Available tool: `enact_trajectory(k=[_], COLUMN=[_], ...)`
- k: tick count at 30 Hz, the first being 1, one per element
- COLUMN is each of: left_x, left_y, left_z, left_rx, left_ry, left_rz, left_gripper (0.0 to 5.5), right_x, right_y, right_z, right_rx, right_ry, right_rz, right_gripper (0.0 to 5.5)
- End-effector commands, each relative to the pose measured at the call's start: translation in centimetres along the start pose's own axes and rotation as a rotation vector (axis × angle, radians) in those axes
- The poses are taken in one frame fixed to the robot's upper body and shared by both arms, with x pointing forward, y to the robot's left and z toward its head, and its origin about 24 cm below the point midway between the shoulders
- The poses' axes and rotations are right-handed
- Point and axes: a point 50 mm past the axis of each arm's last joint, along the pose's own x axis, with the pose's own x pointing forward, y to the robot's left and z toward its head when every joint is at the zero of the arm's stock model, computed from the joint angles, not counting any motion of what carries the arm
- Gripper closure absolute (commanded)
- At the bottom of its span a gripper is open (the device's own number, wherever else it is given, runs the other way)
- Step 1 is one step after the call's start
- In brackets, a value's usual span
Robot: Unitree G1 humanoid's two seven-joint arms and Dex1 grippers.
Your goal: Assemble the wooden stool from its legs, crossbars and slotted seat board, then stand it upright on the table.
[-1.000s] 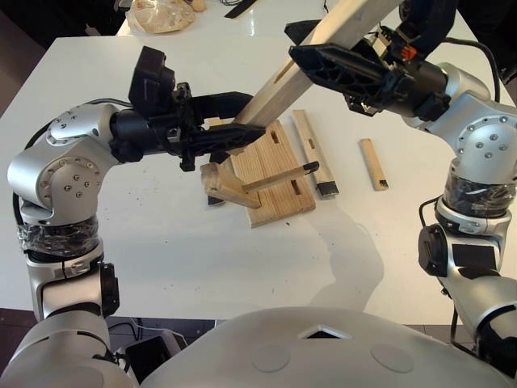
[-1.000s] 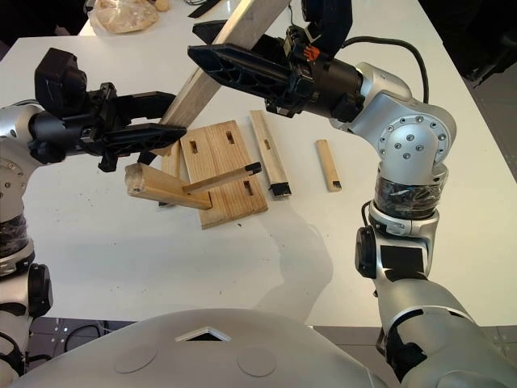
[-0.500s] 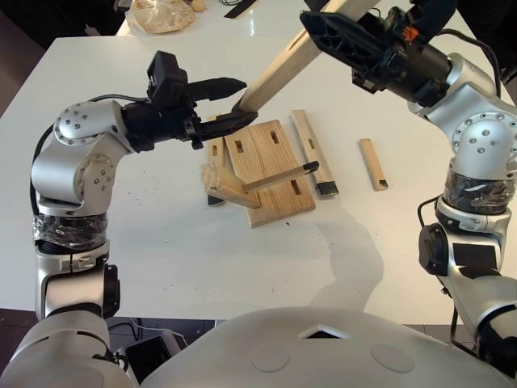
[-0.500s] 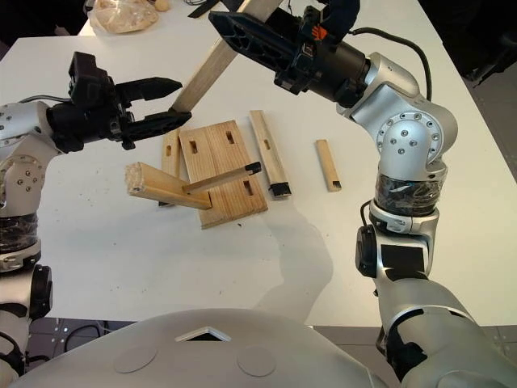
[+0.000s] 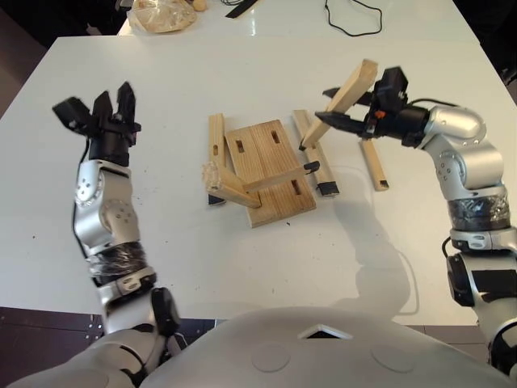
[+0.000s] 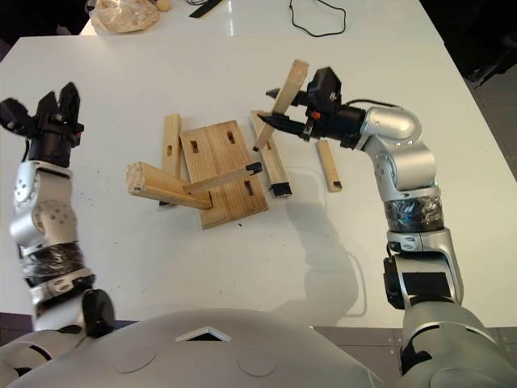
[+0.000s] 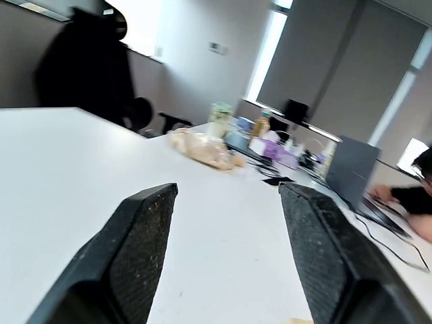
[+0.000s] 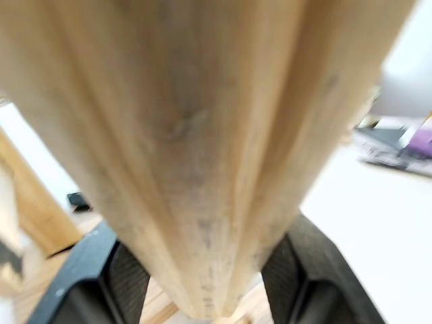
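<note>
The slotted seat board (image 5: 269, 170) lies flat mid-table. One wooden leg (image 5: 229, 190) with a thin crossbar (image 5: 279, 175) stands in its near-left slot. My right gripper (image 5: 341, 121) is shut on another wooden leg (image 5: 343, 103), held tilted just above the board's far-right side; the same leg (image 8: 202, 135) looms close in the right wrist view between the black fingers (image 8: 91, 273). My left gripper (image 5: 109, 109) is raised at the far left, open and empty, well away from the parts; its fingers (image 7: 128, 260) frame bare table.
Loose parts lie around the board: a slotted leg (image 5: 216, 139) at its left, a long leg (image 5: 313, 154) at its right, and a short crossbar (image 5: 373, 164) farther right. A crumpled bag (image 5: 161, 14) and a black cable (image 5: 354, 12) sit at the far edge.
My left gripper has let go of the held leg and pulled back far to the left. The right arm has swung that leg down and rightward, close above the board's far-right side.
</note>
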Motion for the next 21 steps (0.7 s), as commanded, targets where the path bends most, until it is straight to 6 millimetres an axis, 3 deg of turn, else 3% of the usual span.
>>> enact_trajectory(k=[1, 5, 14, 17, 21], left_x=[-1.9, -1.7, -2.2, -2.1, -1.5], left_y=[-0.5, -0.3, 0.7, 1.0, 1.3], left_z=[-2.8, -2.5, -2.4, -2.5, -2.2], left_rx=[-0.080, -0.125, -0.112, -0.119, -0.121], left_ry=[0.047, 0.027, 0.036, 0.040, 0.030], left_rz=[0.161, 0.215, 0.249, 0.257, 0.262], left_gripper=[2.70, 2.70, 2.70, 2.70, 2.70], right_x=[-0.8, -1.4, -1.2, -1.3, -1.3], right_y=[2.0, 3.0, 5.4, 5.4, 4.1], right_z=[-1.3, -1.8, -0.3, -0.1, 1.7], right_rx=[0.005, 0.033, 0.141, 0.148, 0.156], right_ry=[0.072, 0.093, 0.002, -0.004, -0.092], right_rz=[0.040, 0.057, 0.106, 0.105, 0.097], right_gripper=[3.50, 3.50, 3.50, 3.50, 3.50])
